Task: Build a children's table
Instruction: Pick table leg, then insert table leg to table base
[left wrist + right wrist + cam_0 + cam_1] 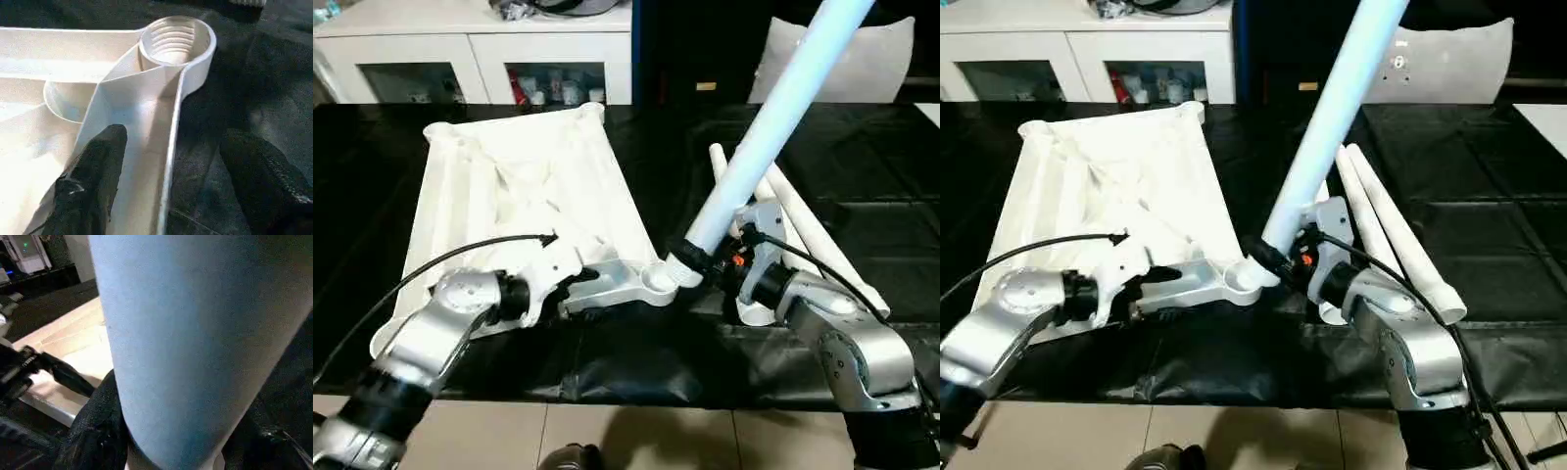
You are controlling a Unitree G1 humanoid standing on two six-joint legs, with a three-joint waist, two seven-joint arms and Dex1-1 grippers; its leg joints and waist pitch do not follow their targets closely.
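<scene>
Fitting: you are putting the first leg [773, 117] into the table top's [524, 181] near corner socket [177, 38].
Right gripper [705, 262]: closed around that leg.
Left gripper [171, 181]: jaws apart, straddling the top's edge.
Next: stand the leg straight, then twist.

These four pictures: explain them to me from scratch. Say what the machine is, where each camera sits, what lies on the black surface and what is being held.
This is a humanoid robot with two silver arms, each ending in a gripper of two black fingers. The two wide pictures come from its head, looking down over its forearms. The other two come from cameras on its wrists.

On the black-covered surface lies a white plastic tabletop, underside up, with ribs and a round threaded corner socket. Beside it lie spare white legs.

The right gripper holds one long white leg, tilted, its lower end at the near corner socket. The left gripper straddles the tabletop's edge near that corner, one finger inside the rim, one outside, apparently to steady it.
</scene>
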